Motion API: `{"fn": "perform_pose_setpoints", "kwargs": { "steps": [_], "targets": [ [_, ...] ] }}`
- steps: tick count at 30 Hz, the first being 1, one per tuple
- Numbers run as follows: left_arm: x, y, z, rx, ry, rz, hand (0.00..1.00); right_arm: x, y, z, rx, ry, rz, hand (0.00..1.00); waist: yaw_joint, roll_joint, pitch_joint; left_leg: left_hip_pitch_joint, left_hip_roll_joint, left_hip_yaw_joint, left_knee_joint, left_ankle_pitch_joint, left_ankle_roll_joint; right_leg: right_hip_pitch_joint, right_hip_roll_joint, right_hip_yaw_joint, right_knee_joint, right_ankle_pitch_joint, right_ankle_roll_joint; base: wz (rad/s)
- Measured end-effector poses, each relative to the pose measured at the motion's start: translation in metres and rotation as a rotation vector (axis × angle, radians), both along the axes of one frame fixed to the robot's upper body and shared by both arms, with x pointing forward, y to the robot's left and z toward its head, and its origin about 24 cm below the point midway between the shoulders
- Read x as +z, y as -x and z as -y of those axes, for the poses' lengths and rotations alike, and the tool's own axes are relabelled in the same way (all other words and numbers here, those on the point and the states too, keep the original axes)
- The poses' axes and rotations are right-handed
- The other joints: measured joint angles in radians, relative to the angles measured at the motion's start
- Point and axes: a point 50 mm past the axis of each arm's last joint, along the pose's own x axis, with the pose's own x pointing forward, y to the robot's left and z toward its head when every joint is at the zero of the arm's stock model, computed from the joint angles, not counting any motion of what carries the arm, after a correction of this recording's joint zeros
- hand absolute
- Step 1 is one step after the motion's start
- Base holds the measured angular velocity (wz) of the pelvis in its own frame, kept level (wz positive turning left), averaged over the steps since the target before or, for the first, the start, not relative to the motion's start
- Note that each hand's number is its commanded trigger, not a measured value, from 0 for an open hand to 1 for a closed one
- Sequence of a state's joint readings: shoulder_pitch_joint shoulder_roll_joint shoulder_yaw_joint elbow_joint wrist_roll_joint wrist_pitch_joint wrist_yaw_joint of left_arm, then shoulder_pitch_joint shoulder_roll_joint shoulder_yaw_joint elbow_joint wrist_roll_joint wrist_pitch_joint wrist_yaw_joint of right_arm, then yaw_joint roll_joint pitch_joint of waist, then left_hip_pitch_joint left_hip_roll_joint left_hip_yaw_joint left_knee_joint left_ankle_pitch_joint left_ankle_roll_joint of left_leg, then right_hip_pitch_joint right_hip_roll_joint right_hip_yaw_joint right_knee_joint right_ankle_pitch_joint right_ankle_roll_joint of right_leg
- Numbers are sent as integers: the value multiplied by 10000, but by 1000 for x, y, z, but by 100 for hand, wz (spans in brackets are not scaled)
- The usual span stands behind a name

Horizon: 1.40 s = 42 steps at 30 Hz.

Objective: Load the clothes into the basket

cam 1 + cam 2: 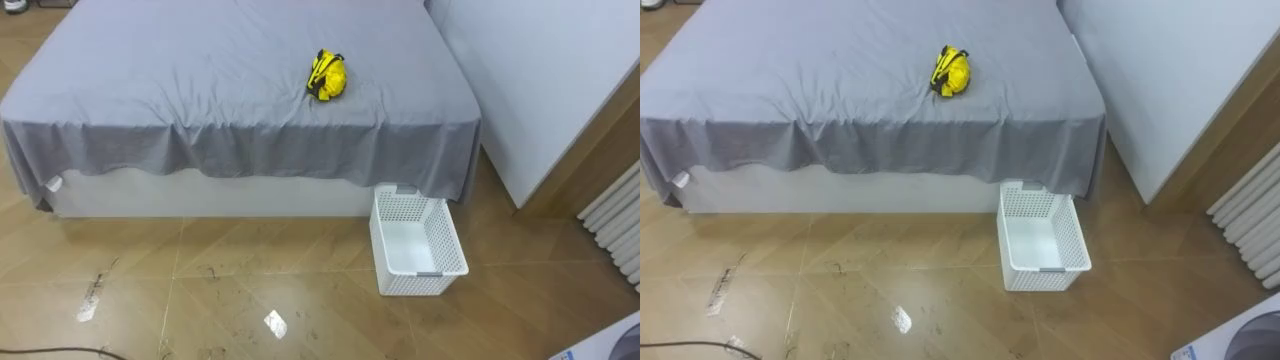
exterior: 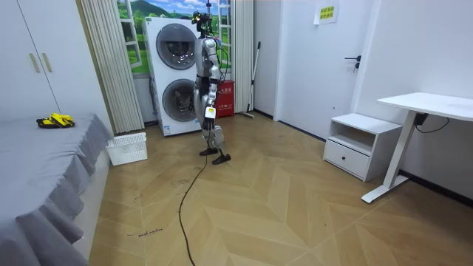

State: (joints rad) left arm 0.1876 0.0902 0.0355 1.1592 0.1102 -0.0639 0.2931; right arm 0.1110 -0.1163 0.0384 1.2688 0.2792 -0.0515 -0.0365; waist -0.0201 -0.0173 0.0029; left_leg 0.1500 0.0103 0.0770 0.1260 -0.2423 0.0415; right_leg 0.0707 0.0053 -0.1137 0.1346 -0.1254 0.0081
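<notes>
A crumpled yellow and black garment (image 1: 326, 75) lies on the grey bed (image 1: 180, 70), near the bed's right end. On the wooden floor by the bed's right corner stands a white perforated basket (image 1: 425, 283) with nothing in it. In the room view I stand upright in front of the stacked washing machines (image 2: 176, 74), a few steps from the basket (image 2: 127, 149) and the garment (image 2: 55, 120). Both arms hang at my sides, and my left hand (image 2: 210, 111) is low by my hip.
A white wall panel (image 1: 540, 80) rises right of the bed, with a pleated curtain beyond it. The room view shows a white desk (image 2: 425, 107), a low nightstand (image 2: 353, 144) and a wardrobe (image 2: 33, 59). Open floor lies between me and the bed.
</notes>
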Motion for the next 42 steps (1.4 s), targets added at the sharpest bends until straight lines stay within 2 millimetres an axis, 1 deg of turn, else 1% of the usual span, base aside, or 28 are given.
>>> {"fn": "perform_pose_setpoints", "kwargs": {
  "steps": [12, 18, 21, 22, 24, 25, 26, 27, 28, 29, 30, 31, 32, 33, 34, 35, 36, 37, 38, 39, 40, 41, 42],
  "targets": [
    [0, 0, 0, 2, 3, 7, 0, 0, 1, -1, -292, -68, 58, 0, 5, 10, 2, -28, -1, -16, 14, -4, -3, -43, -3, -41, -2, 0, 0, 0],
    [0, -1, 0, -6, 28, 26, 0, 0, 1, -1, -436, -193, 103, 0, -18, 11, -7, -69, 2, -95, 30, -6, 0, -46, -14, -140, -4, 0, 0, 4],
    [0, -2, 0, 69, 145, 59, 0, 0, 1, 0, -429, -406, 182, 0, -27, 15, -10, -84, 96, -90, 78, -15, -13, -51, -6, -174, 2, -2, -2, 0],
    [0, -3, -1, 128, 178, 90, 0, 0, 1, 0, -406, -470, 190, 0, -26, 19, -13, -136, 124, -58, 122, -66, -19, -58, 15, -184, 16, -10, -14, 0],
    [0, -4, -2, 123, 180, 118, 0, 0, 0, 0, -364, -530, 218, 0, -5, 26, -17, -280, 183, -55, 509, -248, -61, -90, 58, -233, 92, -95, -80, -3],
    [1, -5, -2, 230, 193, 213, 0, 0, -1, 0, -339, -547, 251, 0, 31, 35, -22, -456, 274, 31, 929, -469, -116, -213, 117, -234, 345, -264, -136, -9],
    [2, -4, -5, 402, 195, 288, 0, 0, -1, 0, -295, -610, 249, 0, 49, 33, -23, -603, 340, 42, 1461, -740, -228, -227, 194, -350, 563, -505, -225, -8],
    [2, -2, -6, 537, 213, 277, 0, 0, -1, -1, -299, -647, 244, 0, 38, 29, -24, -726, 395, 57, 1796, -865, -311, -241, 230, -405, 688, -616, -274, 0],
    [3, -5, -10, 825, 234, 436, 0, 0, 0, -3, -346, -735, 227, 0, 36, -68, -33, -1207, 512, 187, 2927, -983, -501, -414, 233, -448, 945, -884, -435, 7],
    [5, -10, -14, 1062, 193, 729, 0, 0, 1, -2, -395, -749, 205, 0, 15, -84, -35, -1930, 741, 494, 4536, -964, -523, -485, 249, -469, 1152, -1118, -555, 10],
    [6, -10, -15, 1146, 191, 762, 0, 0, 2, 0, -425, -709, 187, 0, 15, -3, -27, -2288, 897, 548, 5343, -903, -508, -432, 309, -489, 1205, -1180, -621, 13],
    [5, -8, -14, 1237, 213, 718, 0, 1, 5, 3, -551, -640, 122, 0, -13, 51, 48, -2975, 1122, 419, 6812, -548, -437, -152, 349, -457, 1292, -1320, -694, 13],
    [4, -3, -13, 1395, 295, 664, 0, 0, 10, 4, -719, -635, 31, 0, -20, 10, 37, -3373, 906, 204, 7203, -598, -198, -9, 231, -339, 1483, -1556, -722, 16],
    [4, -3, -10, 1469, 398, 687, 0, 0, 11, 4, -797, -617, 4, 0, -26, -19, 41, -3674, 714, 198, 6977, -650, -123, -5, 139, -316, 1583, -1670, -733, 11],
    [3, -4, -5, 1718, 643, 767, 0, 0, 12, 5, -960, -603, -20, 0, -25, -43, 49, -4354, 404, 308, 6154, -600, -182, -40, -36, -285, 1633, -1861, -615, 3],
    [2, -2, -1, 2014, 825, 823, 0, 1, 11, 7, -1028, -548, -18, 0, 8, -97, 25, -4885, 59, 361, 4694, -319, -418, -9, -180, -236, 1598, -1988, -527, -7],
    [1, -1, 0, 2102, 861, 815, 0, 1, 11, 8, -999, -528, -16, 0, 26, -91, 27, -5060, -70, 365, 3781, -42, -556, 28, -228, -220, 1594, -2058, -495, -23],
    [1, 1, -1, 2152, 853, 785, 0, 1, 11, 9, -946, -502, -52, 0, 88, -38, 38, -5403, -110, 361, 2311, 693, -597, 115, -238, -218, 1594, -2243, -468, -41],
    [2, 5, -2, 2193, 804, 724, 0, 1, 13, 9, -885, -496, -146, 0, 216, 14, 54, -5596, -26, 335, 1611, 1359, -573, 234, -308, -210, 1586, -2445, -424, -47],
    [2, 5, -3, 2206, 801, 715, 0, 1, 13, 9, -802, -490, -195, 0, 261, -16, 62, -5615, -9, 343, 1453, 1722, -535, 321, -373, -165, 1573, -2539, -406, -47],
    [1, 5, -1, 2195, 864, 733, 0, 1, 12, 9, -771, -495, -187, 0, 284, -111, 49, -5605, -75, 610, 1420, 2444, -270, 539, -521, 52, 1505, -2696, -359, -24],
    [1, 1, 2, 2125, 1014, 906, 0, 2, 10, 10, -770, -494, -65, 0, 265, -220, 39, -5649, -242, 941, 1495, 2883, 41, 657, -768, 255, 1368, -2872, -161, -19],
    [1, 0, 3, 2099, 1067, 996, 0, 2, 8, 10, -801, -488, -18, 0, 290, -291, 15, -5705, -351, 1125, 1622, 2938, 170, 699, -959, 298, 1342, -2924, -18, -17]
  ]
}}
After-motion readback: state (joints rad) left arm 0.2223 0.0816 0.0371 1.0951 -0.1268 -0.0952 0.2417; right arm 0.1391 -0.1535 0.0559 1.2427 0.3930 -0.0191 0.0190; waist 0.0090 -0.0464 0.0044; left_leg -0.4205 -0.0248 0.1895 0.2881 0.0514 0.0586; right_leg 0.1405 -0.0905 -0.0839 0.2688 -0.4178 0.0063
